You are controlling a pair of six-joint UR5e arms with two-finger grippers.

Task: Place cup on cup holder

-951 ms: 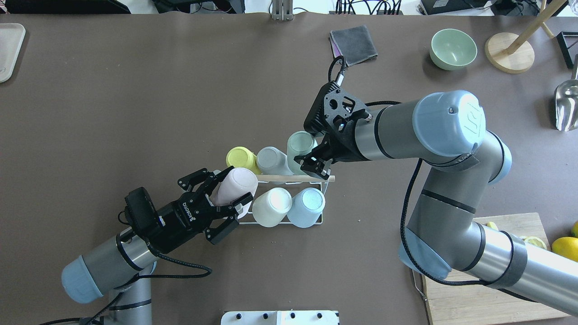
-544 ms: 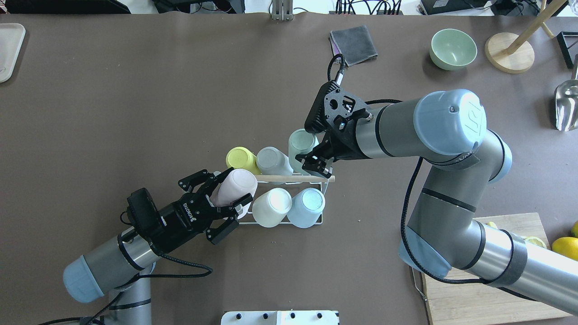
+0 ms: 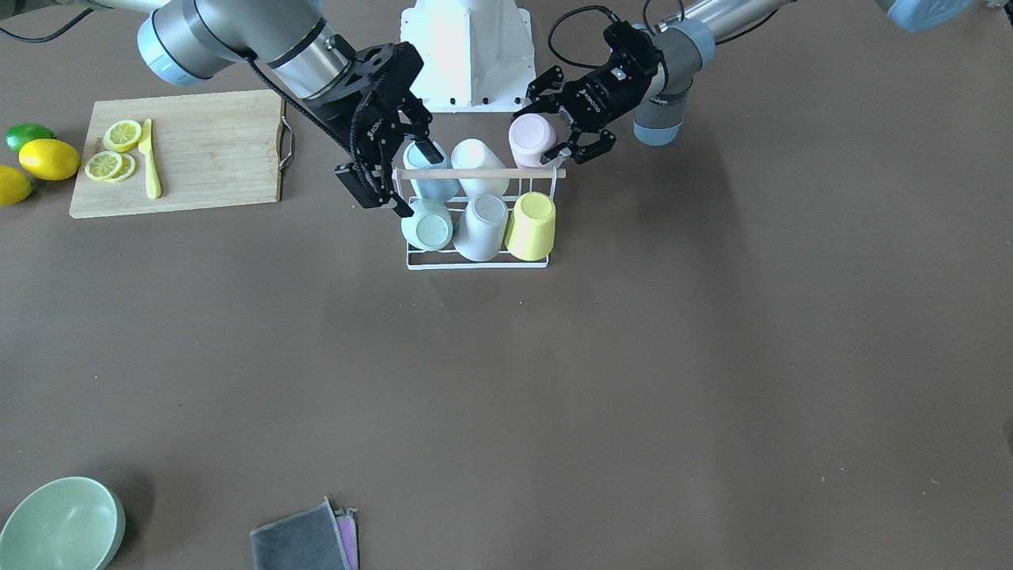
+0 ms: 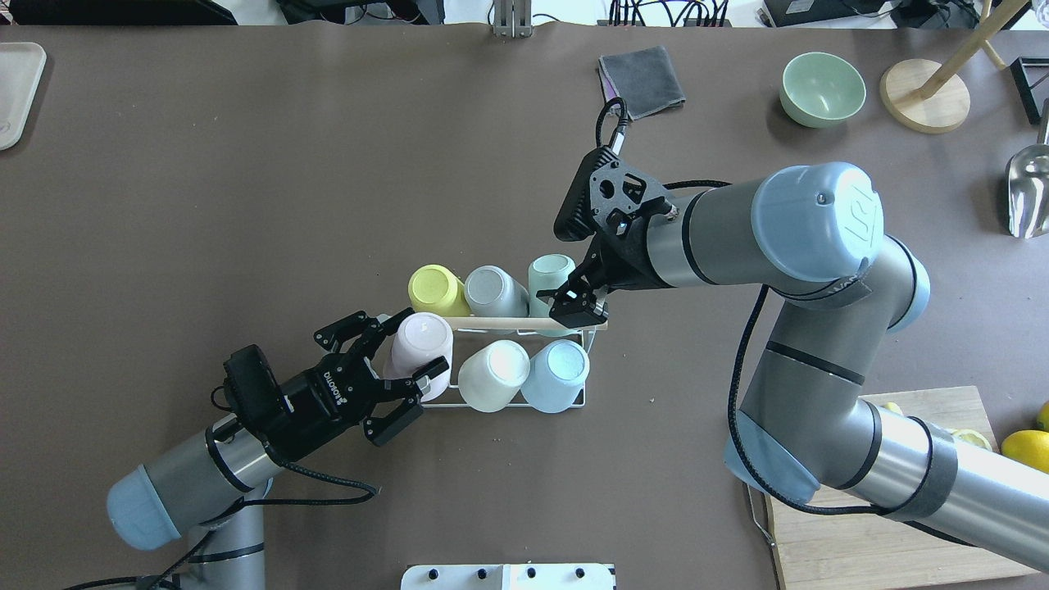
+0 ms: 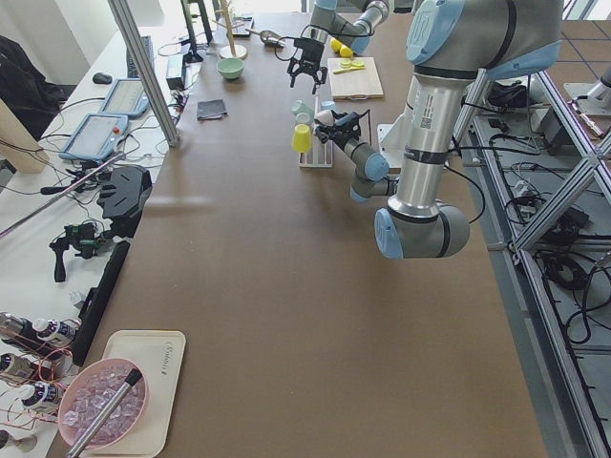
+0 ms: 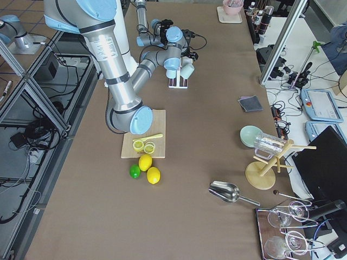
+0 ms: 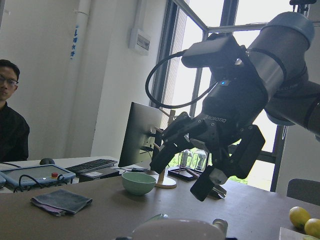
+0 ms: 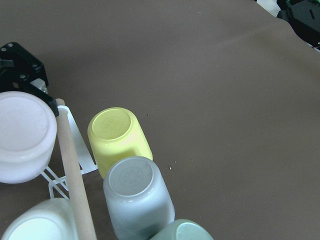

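Tipped pink cup more upright vs 1 s ago & drew it slightly left/nearer along w/ left gripper. Likewise set mint cup steeper, w/ right gripper now closer to wooden rod. (Sides as in overhead view; near = robot's edge.)

Finds pink cup base-up at near-left end of cup holder, just left of white cup & just nearer than yellow cup. Can't tell if seated on a prong. Clamped by left gripper: fingers spread wide, one each side, both against cup wall, reaching in from near left.

Reads holder as 2 rows split by rod. Near row, L to R: pink, white, light blue cup. Far row: yellow, grey cup, mint. All base-up, leaning.

Puts right gripper over rod's right end, touching or just beside mint cup. Jaws look apart in front view, nothing seen between them.

Further out on brown table:
- grey cloth far, centre-right
- green bowl & wooden stand far right
- metal scoop at right edge
- cutting board near right, w/ lemon slices & yellow knife
- lemons & lime right of board
- pale tray far left
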